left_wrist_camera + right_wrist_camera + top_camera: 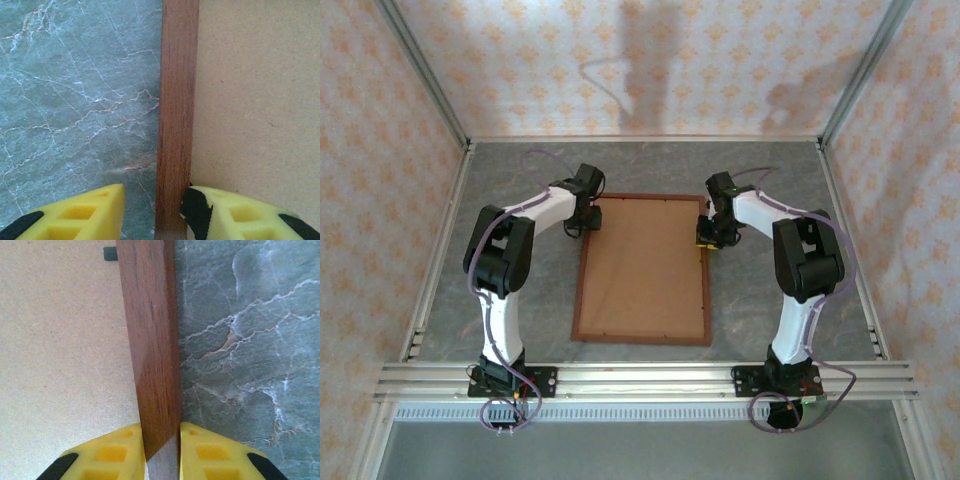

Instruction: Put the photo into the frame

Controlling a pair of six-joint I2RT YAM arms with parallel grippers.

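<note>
Frame: the frame [582,290] lies flat and back-up in the middle of the table [545,300], between our two arms, with the plain brown backing board [642,265] filling it
Photo: we cannot tell whether it already sits under that board
Left claw: the left gripper [155,200] straddles the left rail with its jaws apart; the inner pad touches the rail's inner edge, the outer pad stands off over the table, and it grips nothing
Right claw: the right gripper [162,435] is part open around the right rail, a yellow pad close to each side of the moulding
Risk, one-sided hold: we judge that if the right arm closes and lifts or pulls now, the frame may pivot about that single pinch and skid
Risk, board: tilting the frame could let the board slide or drop out, since only a few small dark tabs show at its edges
Risk, left pad: closing with the inner pad over the board could catch the board's edge and not the wood
Risk, slip: the moulding is thin and smooth, so a shallow pinch may let go
</note>
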